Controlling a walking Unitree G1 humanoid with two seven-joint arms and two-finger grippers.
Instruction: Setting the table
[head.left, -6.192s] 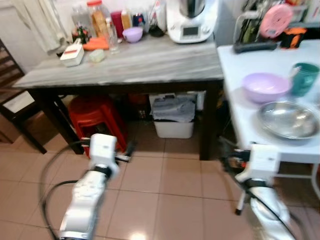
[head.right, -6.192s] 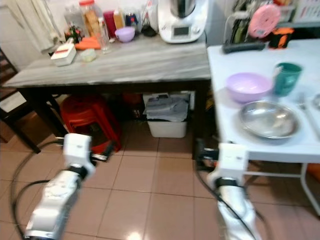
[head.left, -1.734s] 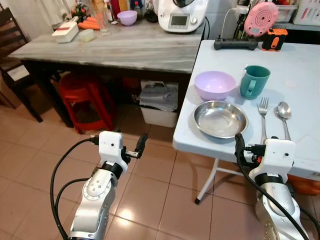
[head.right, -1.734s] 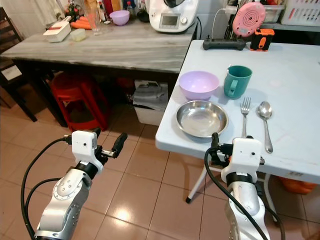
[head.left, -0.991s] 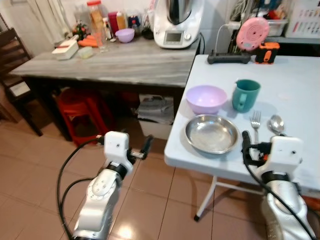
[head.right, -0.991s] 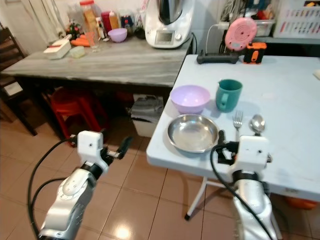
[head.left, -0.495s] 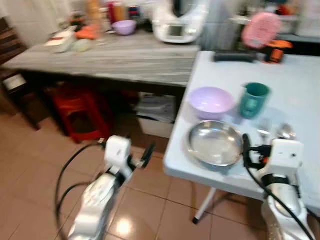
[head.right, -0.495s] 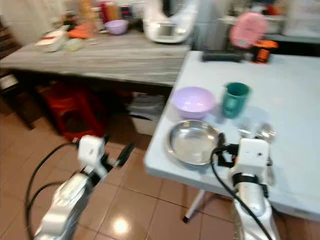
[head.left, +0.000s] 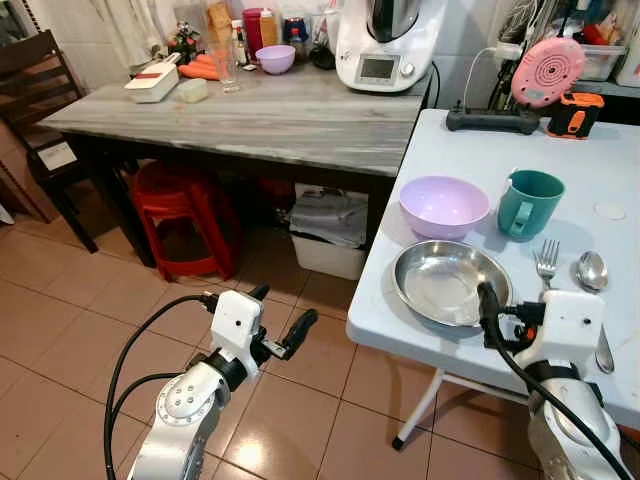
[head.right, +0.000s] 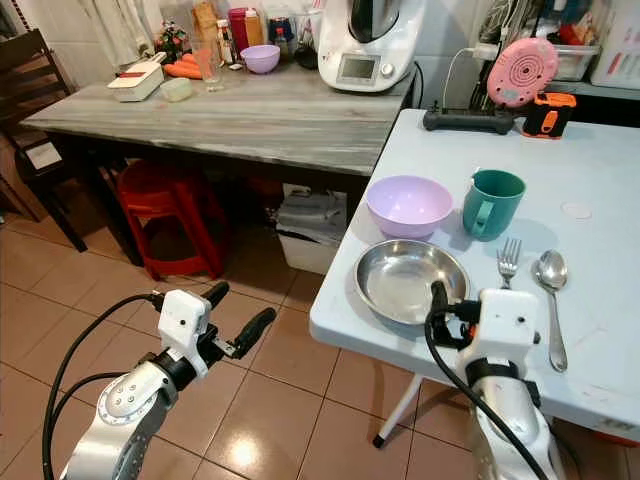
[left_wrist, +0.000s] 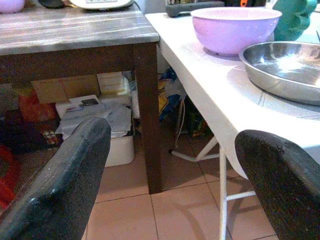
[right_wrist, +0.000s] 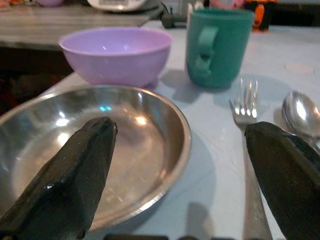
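A tiled kitchen floor (head.left: 90, 330) runs under a grey wooden counter (head.left: 250, 115) against the wall and a white folding surface (head.right: 600, 190) butted against its right end. On the white surface sit a steel plate (head.right: 410, 280) near the front edge, a lilac bowl (head.right: 408, 205) just behind it, a teal mug (head.right: 492, 203) beside the bowl, and a fork (head.right: 508, 260) and spoon (head.right: 552, 285) lying to the plate's right.

The right claw (right_wrist: 180, 185) hovers low at the front edge, released, its two black fingers spread wide; one finger sits over the plate's near rim and the other over the fork's handle. The right arm rises from below the edge with its cable looping beside it.

The left claw (left_wrist: 170, 185) hangs out over the open floor, well apart from the surface, also released with its fingers spread, pointing toward the gap under the counter. There a red stool (head.left: 185, 215) and a white bin (head.left: 330, 235) stand, with bare tiles in front of them.

The left wrist view shows the white surface's edge from slightly above and its thin folding leg (left_wrist: 222, 200). The right wrist view brings the plate's shiny hollow and the fork tines up close.
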